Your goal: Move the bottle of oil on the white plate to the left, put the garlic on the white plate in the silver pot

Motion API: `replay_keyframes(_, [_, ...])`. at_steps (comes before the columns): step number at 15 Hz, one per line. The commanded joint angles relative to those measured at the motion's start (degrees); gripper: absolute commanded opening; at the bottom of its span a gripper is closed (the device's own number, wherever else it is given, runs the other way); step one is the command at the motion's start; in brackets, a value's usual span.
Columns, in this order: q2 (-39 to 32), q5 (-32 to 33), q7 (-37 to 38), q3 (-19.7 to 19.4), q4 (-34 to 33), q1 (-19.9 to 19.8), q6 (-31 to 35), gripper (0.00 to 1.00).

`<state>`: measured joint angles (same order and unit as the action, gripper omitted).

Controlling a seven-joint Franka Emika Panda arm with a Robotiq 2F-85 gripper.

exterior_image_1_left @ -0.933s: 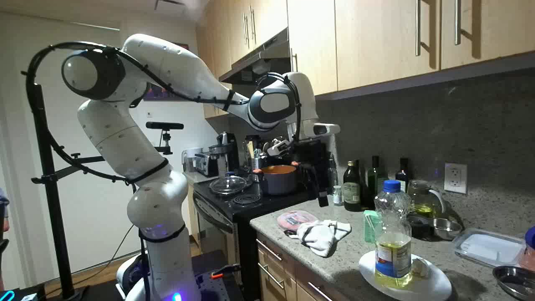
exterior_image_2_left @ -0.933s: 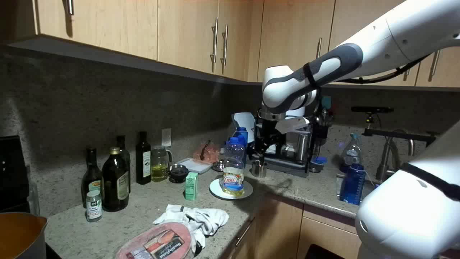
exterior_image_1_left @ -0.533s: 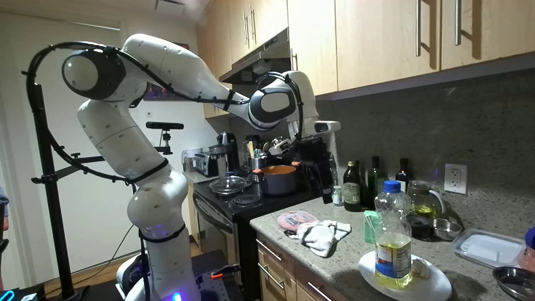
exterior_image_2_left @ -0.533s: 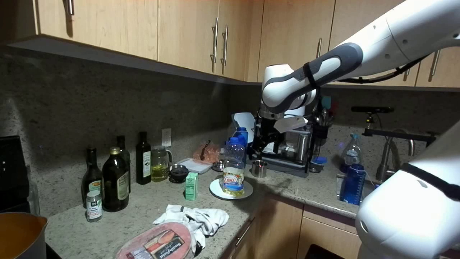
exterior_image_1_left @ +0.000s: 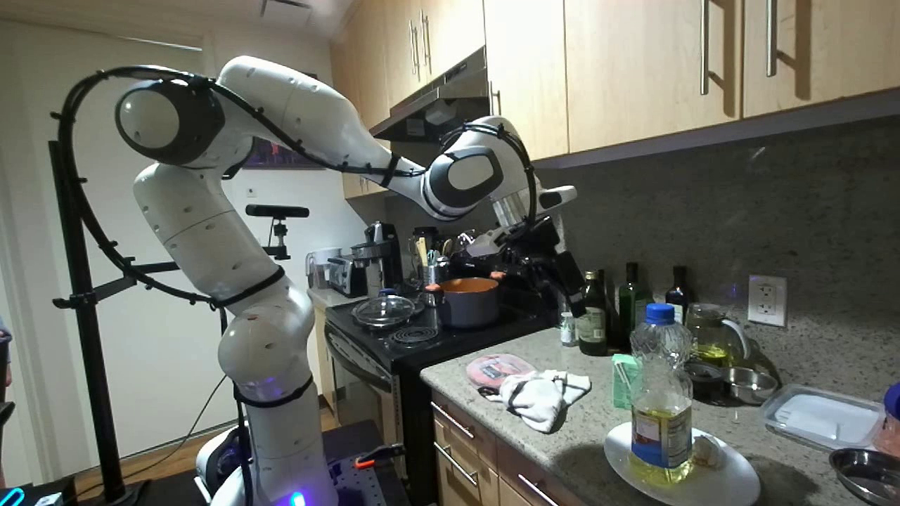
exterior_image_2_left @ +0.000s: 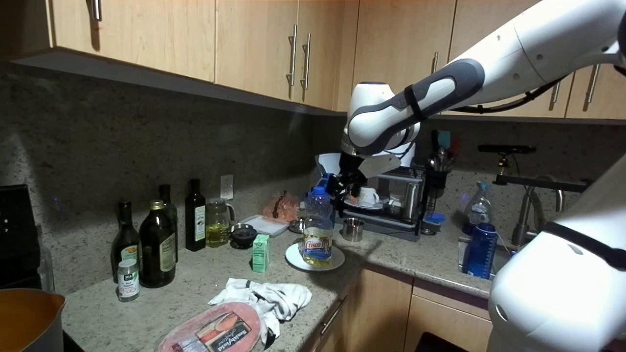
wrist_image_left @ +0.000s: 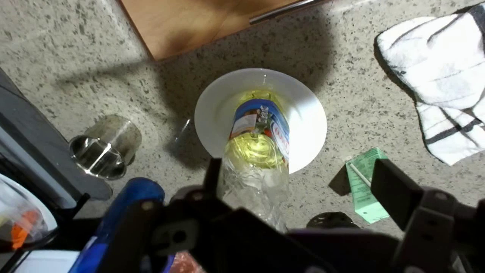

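"Crisco oil bottle (exterior_image_2_left: 318,244) upright on the white plate (wrist_image_left: 212,113): what's the biggest worry?"

"Toppling it. The gripper (wrist_image_left: 303,178) hangs near its top, holding nothing, fingers spread wide. In the wrist view the bottle sits far closer to one finger than to the opposite one, so an uncentred approach could shove it over."

"And if the grip lands?"

"Above the oil the plastic looks thin and hollow; a squeeze there may buckle it and let it slip. Dragging instead of lifting could pull the plate along, and it lies near the edge of the speckled countertop (exterior_image_2_left: 195,269)."

"Smaller things?"

"That green carton (wrist_image_left: 363,193) stands on the far finger's side; a low swing might knock it. Then the garlic (exterior_image_1_left: 706,451), if that pale lump is it: the bottle's base could nudge it off the plate."

"What can't you make out?"

"The grey pot (exterior_image_2_left: 32,322), my guess for the garlic's destination, is cut off at the edge of an exterior view. The blue cap (exterior_image_1_left: 659,313) is lost behind the gripper in the wrist view. Worst is the garlic: in an exterior view it shows just beside the bottle, blurred, and I can't tell whether they touch; from the wrist I can't find it."
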<state>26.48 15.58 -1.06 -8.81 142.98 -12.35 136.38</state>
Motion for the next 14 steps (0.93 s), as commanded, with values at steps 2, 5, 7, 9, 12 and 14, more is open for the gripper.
replay_keyframes(2, [-0.49,-0.28,-0.17,0.39,-0.21,-0.17,-0.04,1.0])
replay_keyframes(5, [-0.49,-1.27,-0.42,-0.24,0.33,0.03,0.39,1.0])
replay_keyframes(7, [-1.61,-3.81,-0.29,-1.15,0.05,0.44,1.35,1.0])
replay_keyframes(9, [-3.47,-5.31,-0.62,-1.64,-0.9,0.45,3.25,1.0])
replay_keyframes(12, [-6.02,-5.82,-1.78,-3.0,-1.57,0.04,7.44,1.0])
replay_keyframes(14, [-7.87,-6.72,-2.66,-4.2,-2.01,0.08,10.69,1.0])
